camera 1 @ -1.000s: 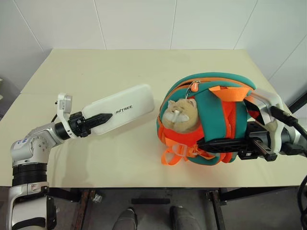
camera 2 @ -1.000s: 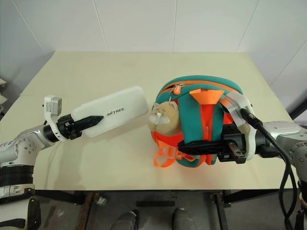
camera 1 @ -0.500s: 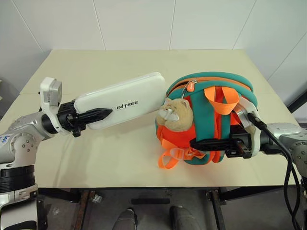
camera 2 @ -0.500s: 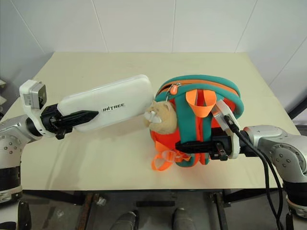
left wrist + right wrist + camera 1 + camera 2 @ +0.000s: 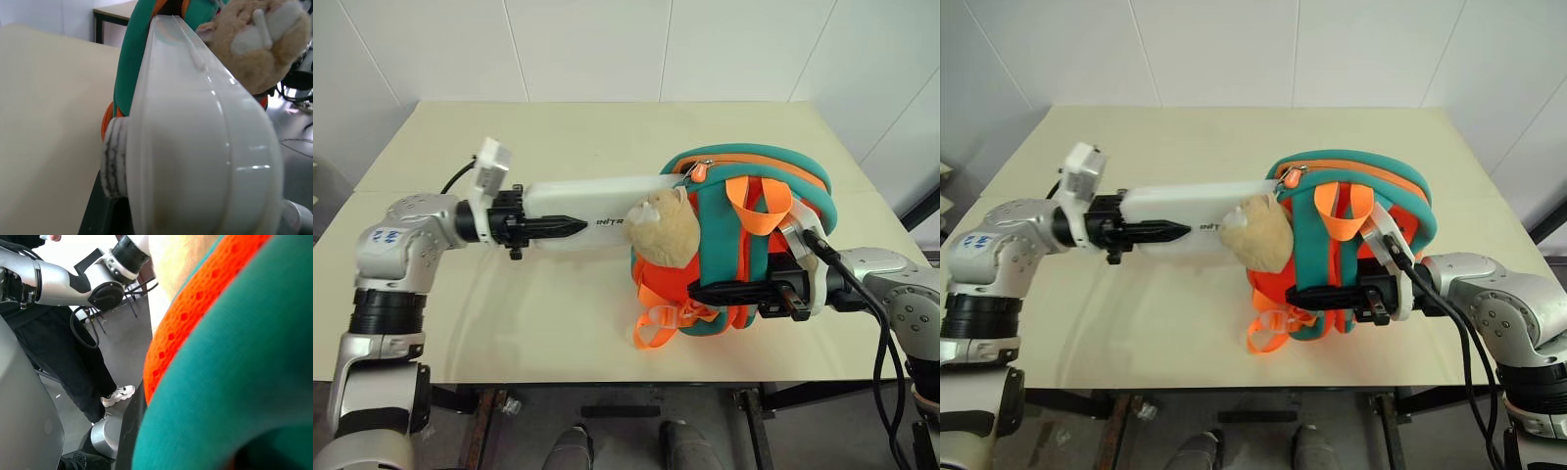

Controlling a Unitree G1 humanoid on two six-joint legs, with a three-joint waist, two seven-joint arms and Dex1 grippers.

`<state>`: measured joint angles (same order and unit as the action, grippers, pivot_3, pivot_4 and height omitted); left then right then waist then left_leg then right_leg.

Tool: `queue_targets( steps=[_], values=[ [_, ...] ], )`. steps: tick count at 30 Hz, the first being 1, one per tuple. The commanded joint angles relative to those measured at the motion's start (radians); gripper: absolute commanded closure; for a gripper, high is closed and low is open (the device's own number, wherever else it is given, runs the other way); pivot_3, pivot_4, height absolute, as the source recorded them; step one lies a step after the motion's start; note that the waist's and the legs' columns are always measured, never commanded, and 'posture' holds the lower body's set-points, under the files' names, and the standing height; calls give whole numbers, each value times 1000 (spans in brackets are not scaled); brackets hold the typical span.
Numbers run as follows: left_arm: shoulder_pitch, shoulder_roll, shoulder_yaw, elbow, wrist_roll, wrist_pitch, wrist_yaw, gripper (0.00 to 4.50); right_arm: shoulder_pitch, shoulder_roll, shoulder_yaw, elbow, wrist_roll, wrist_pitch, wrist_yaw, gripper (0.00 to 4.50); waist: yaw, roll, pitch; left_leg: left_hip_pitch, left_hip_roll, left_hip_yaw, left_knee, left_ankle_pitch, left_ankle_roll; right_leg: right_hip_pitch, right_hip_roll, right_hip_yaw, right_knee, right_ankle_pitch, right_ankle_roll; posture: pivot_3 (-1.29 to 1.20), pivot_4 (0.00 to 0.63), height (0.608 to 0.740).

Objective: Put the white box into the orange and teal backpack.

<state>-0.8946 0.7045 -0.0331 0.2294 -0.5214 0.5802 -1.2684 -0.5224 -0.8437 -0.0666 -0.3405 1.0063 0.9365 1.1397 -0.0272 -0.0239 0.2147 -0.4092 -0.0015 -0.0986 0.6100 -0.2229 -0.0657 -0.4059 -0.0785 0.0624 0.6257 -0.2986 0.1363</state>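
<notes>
The box (image 5: 597,201) lies level above the table (image 5: 509,294), its far end at the backpack (image 5: 744,245) opening, behind the plush ball (image 5: 661,227). The left gripper (image 5: 570,226) clamps the box's near end. The right gripper (image 5: 705,292) is closed on the backpack's front, holding it upright.
</notes>
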Motion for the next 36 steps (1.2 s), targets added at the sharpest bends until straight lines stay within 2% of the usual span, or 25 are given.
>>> queue_targets(
  steps=[1,3,7,12,19,25,30,35,36],
  values=[
    [-84,-23,-83,46,98,-72,-34,3319,1,7,-16,-32,3,-22,3,4458,0,0,0,0,0,0,0,0,0,0,0,0,0,0,0,0,150,740],
    [-140,-56,-109,91,112,-93,-75,3319,1,9,-15,-33,0,-24,3,4458,0,0,0,0,0,0,1,0,0,0,0,0,0,0,0,0,150,740],
    [-293,-132,-196,268,226,-184,-116,3319,-5,13,-2,-31,-14,-32,13,4458,1,0,0,0,0,0,2,0,0,0,1,0,1,0,0,0,150,740],
    [-434,-278,-191,461,273,-296,-120,3319,-9,31,1,-37,-26,-46,-1,4458,1,-1,0,-2,0,0,2,0,0,0,0,0,0,0,1,0,150,740],
    [-449,-415,-185,501,296,-356,-120,3319,10,44,-2,-60,-27,-54,-25,4458,1,0,0,-8,0,0,2,0,1,-7,1,0,2,0,2,0,150,740],
    [-434,-441,-177,505,314,-309,-75,3319,9,53,-1,-61,-30,-59,-40,4458,1,0,0,-11,-1,-1,6,0,1,-7,0,0,2,1,4,0,150,740],
    [-413,-420,-170,457,308,-289,-90,1667,11,59,1,-62,-31,-60,-45,4500,0,0,0,-11,-1,-2,6,0,1,-7,0,0,2,1,4,0,150,740],
    [-383,-329,-129,436,298,-309,-134,165,14,62,2,-55,-39,-65,-45,4500,-4,0,0,-11,-1,-2,6,0,1,-8,0,0,2,1,4,0,150,740],
    [-377,-309,-121,436,296,-313,-143,41,14,63,1,-54,-40,-65,-46,4500,-6,0,0,-11,-1,-2,6,0,1,-8,0,0,3,1,4,0,150,740]
  ],
)
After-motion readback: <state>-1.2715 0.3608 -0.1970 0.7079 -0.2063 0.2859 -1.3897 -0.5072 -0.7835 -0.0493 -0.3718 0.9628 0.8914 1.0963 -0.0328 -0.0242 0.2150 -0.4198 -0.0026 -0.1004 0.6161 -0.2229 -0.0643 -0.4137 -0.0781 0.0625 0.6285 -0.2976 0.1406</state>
